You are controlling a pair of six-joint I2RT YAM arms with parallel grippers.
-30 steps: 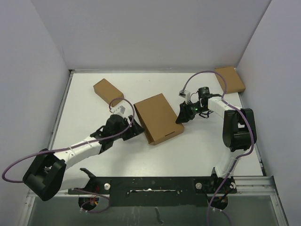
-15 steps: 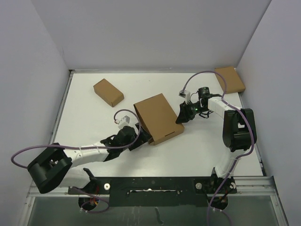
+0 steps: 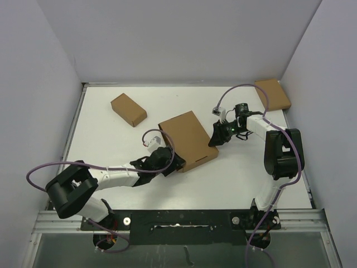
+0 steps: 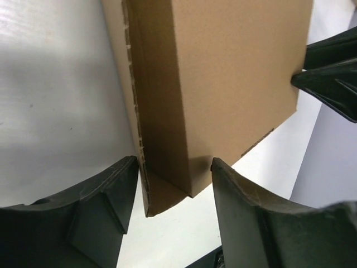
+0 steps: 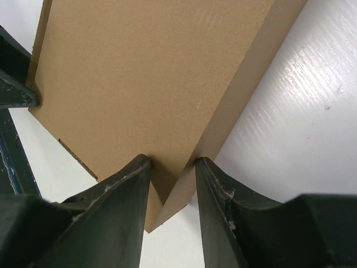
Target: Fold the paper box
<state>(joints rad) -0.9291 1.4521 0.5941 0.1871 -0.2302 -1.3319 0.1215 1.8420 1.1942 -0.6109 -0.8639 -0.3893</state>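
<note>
Left wrist view: left gripper (image 4: 173, 164) straddles paper box (image 4: 234, 72) corner, grip uncertain; right gripper (image 5: 173, 160) pinches opposite corner, so close squarely.

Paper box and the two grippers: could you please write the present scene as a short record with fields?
paper box: lies flat with its broad face up, in the middle of the table
left gripper: jaws apart, one on each side of the box's near-left corner
right gripper: closed on the box's right corner
small cardboard box: far left, apart from the paper box
second small cardboard box: far right corner of the table
task state: both arms are at the box, on opposite corners
</note>
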